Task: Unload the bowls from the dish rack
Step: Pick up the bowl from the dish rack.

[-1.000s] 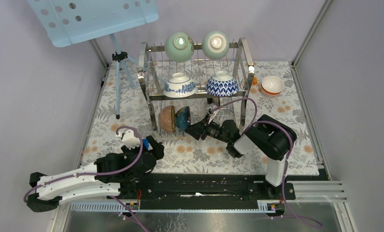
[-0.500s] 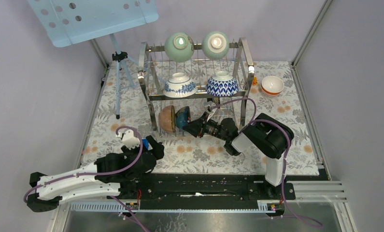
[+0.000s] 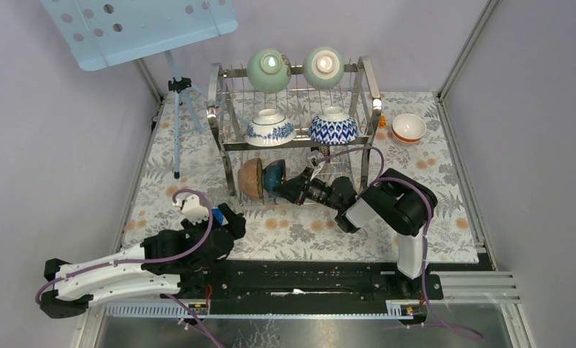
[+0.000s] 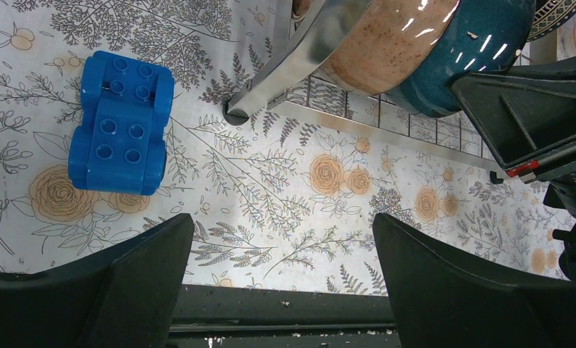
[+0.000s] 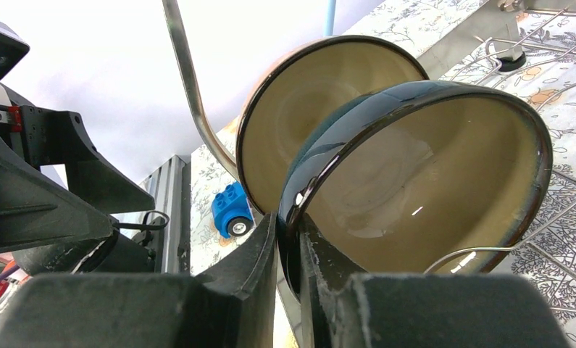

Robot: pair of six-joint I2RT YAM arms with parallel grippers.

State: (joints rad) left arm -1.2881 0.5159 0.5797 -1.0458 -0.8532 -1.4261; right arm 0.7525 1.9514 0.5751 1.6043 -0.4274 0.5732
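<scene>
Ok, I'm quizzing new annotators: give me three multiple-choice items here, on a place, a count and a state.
1. The orange-white bowl is: A on the mat right of the dish rack; B on its top tier; C in a claw.
2. Pale green bowls on the top tier: A one; B two; C four.
3. The right claw is: A open; B shut on a toy; C shut on the dark teal bowl.
A, it sits beside the rack; B, two show; C, fingers pinch its rim.
</scene>
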